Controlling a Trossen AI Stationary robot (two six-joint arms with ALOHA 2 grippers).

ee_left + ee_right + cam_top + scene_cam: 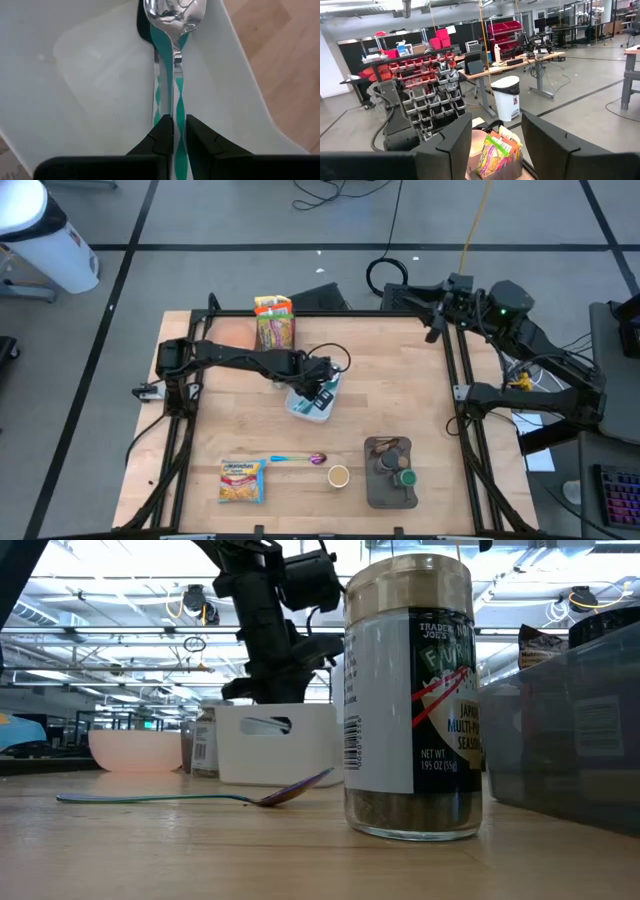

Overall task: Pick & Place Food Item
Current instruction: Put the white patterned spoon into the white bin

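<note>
The left pincer is closed on the handle of a spoon with a teal-and-white handle, its long axis running straight out from the fingers, bowl farthest from them. The spoon hangs inside a white bin at the middle of the bench, the left arm reaching across from the left edge. The right pincer stands half open and empty, raised beyond the far right corner. The bench is pale wood in a dark frame, on a grey floor with black lines; shelving, red bins and desks fill the room behind. Near the front edge lie a noodle packet, a second spoon, a small cup and a grey tray of jars. Snack bags stand at the far edge. In the low view a seasoning jar blocks much of the scene.
</note>
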